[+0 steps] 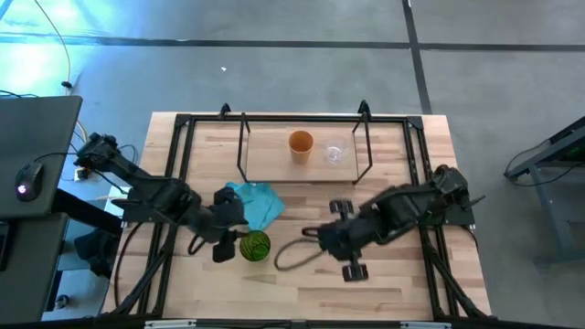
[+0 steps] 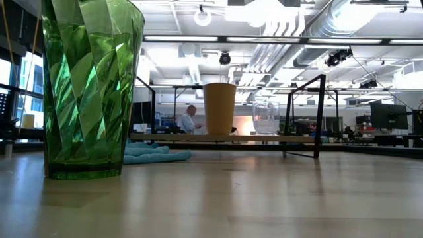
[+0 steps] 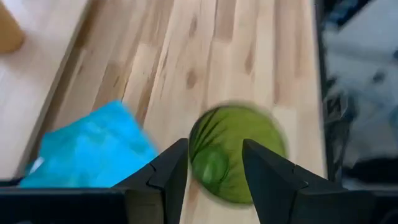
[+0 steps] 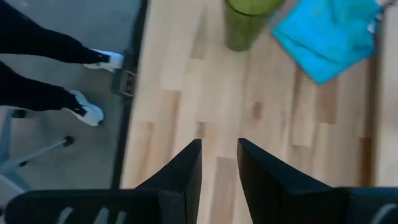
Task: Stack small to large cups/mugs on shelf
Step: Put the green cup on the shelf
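Observation:
The green cup stands upright on the tabletop near its near edge and fills the left of the low view. My left gripper is open beside and above it; in its wrist view the fingers frame the cup's rim without touching it. The orange cup and the clear cup stand side by side on the shelf's board. My right gripper hovers open, with a narrow gap, over bare table to the right of the green cup.
A teal cloth lies crumpled just beyond the green cup, in front of the shelf. A grey cable loop sticks out from the front of my right gripper. A person's legs and shoes stand beside the table's near edge.

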Available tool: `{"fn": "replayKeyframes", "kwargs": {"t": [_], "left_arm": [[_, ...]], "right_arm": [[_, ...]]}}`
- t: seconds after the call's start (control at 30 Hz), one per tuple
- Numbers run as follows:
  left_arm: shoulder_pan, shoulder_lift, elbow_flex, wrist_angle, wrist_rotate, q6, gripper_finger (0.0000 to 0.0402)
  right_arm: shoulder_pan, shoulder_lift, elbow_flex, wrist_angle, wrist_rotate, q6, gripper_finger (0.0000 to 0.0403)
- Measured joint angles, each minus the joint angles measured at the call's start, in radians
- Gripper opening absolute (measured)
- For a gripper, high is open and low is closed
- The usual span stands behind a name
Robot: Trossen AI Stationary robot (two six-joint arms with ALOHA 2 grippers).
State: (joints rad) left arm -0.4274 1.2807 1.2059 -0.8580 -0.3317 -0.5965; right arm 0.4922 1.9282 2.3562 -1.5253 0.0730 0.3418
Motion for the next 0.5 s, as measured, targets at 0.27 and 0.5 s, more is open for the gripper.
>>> {"fn": "replayKeyframes", "kwargs": {"t": [0.27,0.5], "left_arm": [[0.097,0.117,0.080,-0.105,0.154,0.138,0.0143],[0.146,0.163,0.084,-0.115,0.219,0.173,0.0143]], "right_arm": [[0.122,0.001,0.000,0.040,0.144,0.115,0.0094],[0.197,0.001,0.000,0.041,0.255,0.233,0.0094]]}}
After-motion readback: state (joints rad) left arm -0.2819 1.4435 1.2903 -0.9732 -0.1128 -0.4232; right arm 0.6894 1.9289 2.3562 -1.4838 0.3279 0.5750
